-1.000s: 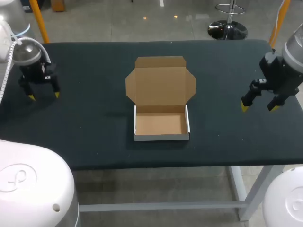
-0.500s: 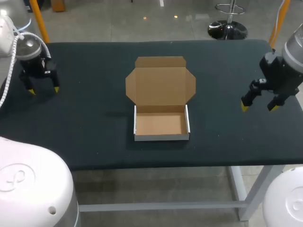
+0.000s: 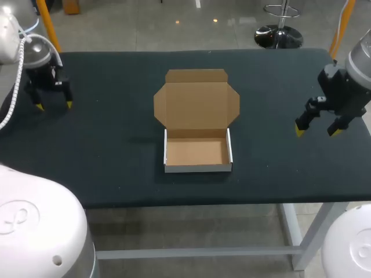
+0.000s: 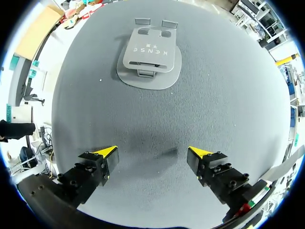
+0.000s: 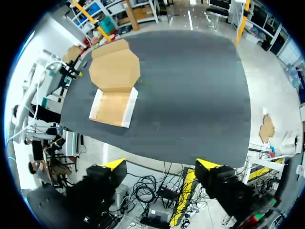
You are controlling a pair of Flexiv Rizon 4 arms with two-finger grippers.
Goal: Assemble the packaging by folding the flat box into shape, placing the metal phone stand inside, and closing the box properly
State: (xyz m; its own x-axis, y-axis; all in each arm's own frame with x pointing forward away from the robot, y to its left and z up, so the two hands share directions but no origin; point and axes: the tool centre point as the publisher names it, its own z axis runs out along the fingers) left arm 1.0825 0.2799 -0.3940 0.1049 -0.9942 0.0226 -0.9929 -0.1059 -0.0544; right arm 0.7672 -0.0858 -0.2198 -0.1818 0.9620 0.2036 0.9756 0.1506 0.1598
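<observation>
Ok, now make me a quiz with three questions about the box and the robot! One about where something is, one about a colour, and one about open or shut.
1. The box lid is: A shut, B open and lying back, C torn off.
2. The phone stand is: A inside the box, B on the floor, C on the table ahead of the left gripper.
3. That gripper's fingertips are: A yellow, B red, C blue.
Answers: 1 B, the head view shows the brown inside uncovered. 2 C, the left wrist view shows it lying there. 3 A, both tips are bright yellow.
</observation>
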